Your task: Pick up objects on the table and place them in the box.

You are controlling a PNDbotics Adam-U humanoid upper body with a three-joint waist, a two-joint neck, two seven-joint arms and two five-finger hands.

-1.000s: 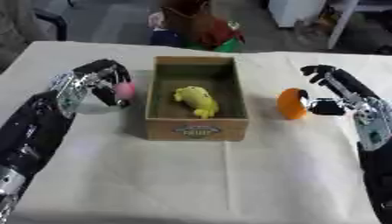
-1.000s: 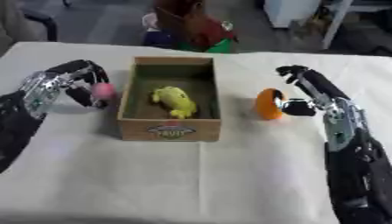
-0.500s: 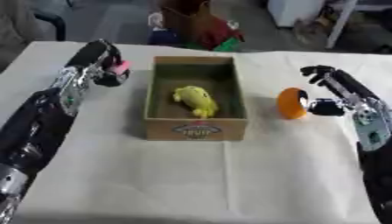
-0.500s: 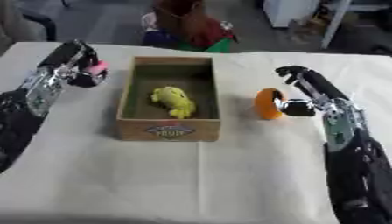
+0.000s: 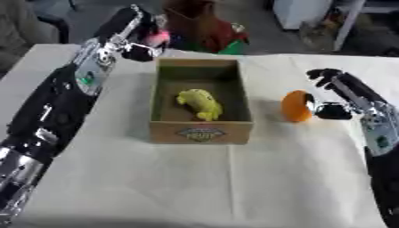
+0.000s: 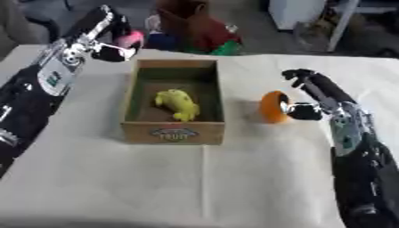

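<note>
A: Left robot hand [image 5: 134, 33]?
B: Curled round pink object [image 5: 160, 37], raised over the table's [image 5: 234, 187] far edge.

A: Right robot hand [image 6: 311, 95]?
B: Fingers spread wide, beside orange object [image 6: 272, 107]. Box [image 5: 200, 132] mid-table holds yellow toy [image 5: 199, 103].

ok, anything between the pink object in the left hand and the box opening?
Nothing visible. The left hand holds the pink object raised by the box's far left corner. The open top is unobstructed; only a yellow toy lies inside.
</note>
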